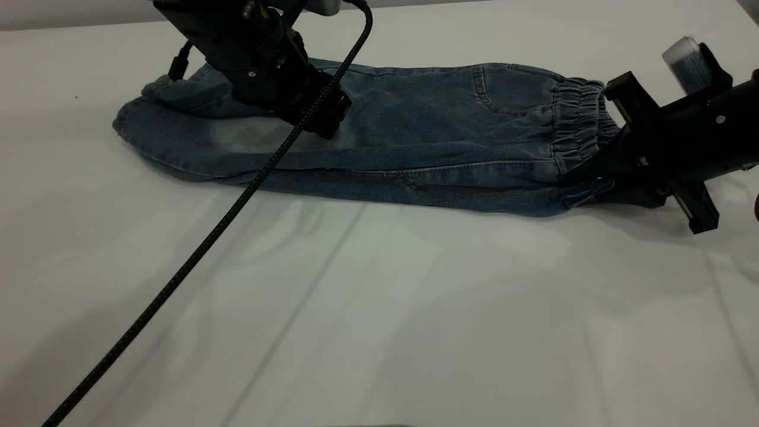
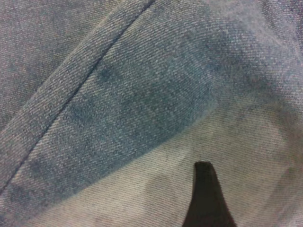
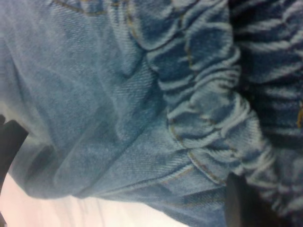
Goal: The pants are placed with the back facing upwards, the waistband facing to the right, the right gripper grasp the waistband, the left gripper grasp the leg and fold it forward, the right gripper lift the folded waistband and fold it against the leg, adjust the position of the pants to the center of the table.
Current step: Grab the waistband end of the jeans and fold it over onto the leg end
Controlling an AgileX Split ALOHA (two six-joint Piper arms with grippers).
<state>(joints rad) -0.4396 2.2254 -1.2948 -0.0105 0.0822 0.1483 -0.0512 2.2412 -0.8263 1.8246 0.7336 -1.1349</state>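
The blue denim pants (image 1: 415, 136) lie folded lengthwise, one leg (image 1: 195, 136) on top of the other, on the white table (image 1: 379, 308). Their hems point left and the gathered waistband (image 1: 578, 121) is at the right end. My left gripper (image 1: 323, 121) hovers just over the faded patch of the upper leg. One black finger (image 2: 204, 198) shows above the denim (image 2: 142, 104), and nothing is pinched. My right gripper (image 1: 593, 178) sits at the waistband's near corner. Its fingers (image 3: 239, 203) are nearly closed at the puckered waistband (image 3: 203, 94).
A black braided cable (image 1: 237, 196) runs from the left arm diagonally across the near table to the front left corner. The table's far edge lies just behind the pants. A wide stretch of bare tabletop lies in front of them.
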